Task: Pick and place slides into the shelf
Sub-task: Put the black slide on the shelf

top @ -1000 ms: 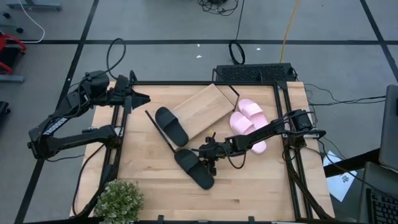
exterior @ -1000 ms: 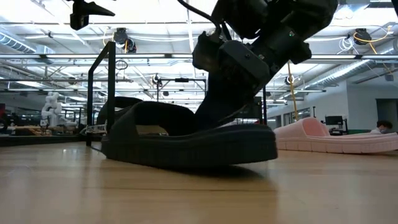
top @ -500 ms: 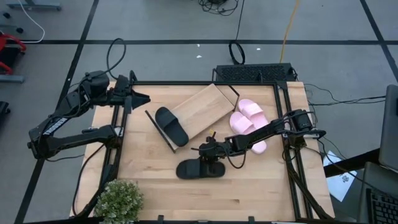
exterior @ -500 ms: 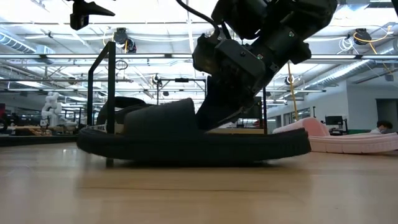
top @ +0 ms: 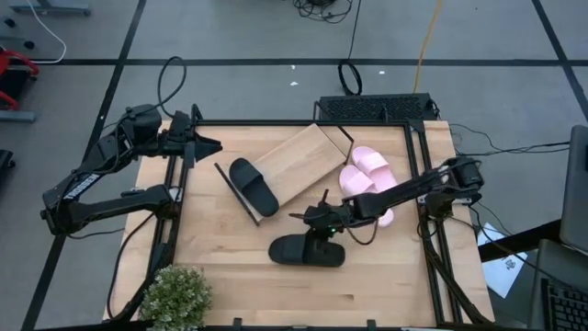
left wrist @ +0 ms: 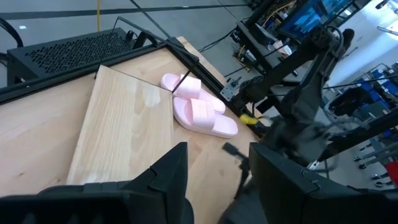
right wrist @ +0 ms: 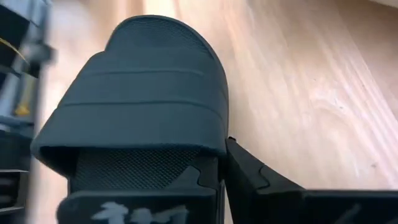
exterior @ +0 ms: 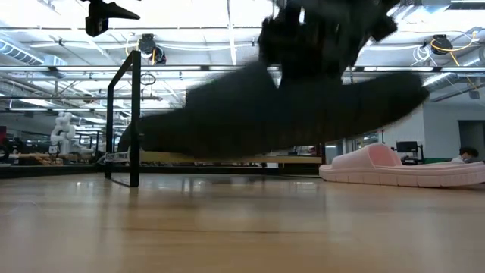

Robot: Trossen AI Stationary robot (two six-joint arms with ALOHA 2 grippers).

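Slides are only partly sorted: one black slide (top: 254, 185) lies on the shelf (top: 303, 164), the slanted board at the far middle of the bench (top: 220, 267), near its left end. The pink pair (top: 367, 175) sits on the bench just right of the shelf, not yet placed. The second black slide (top: 307, 250) is clamped by the side edge of its sole in the right gripper (top: 323, 223), jaws closed tight on it, and the low view shows it lifted clear of the bench, near the middle and in front of the shelf. The left gripper (top: 209, 144) waits at the far left corner, jaws spread and empty. By my judgement three slides remain to be shelved.
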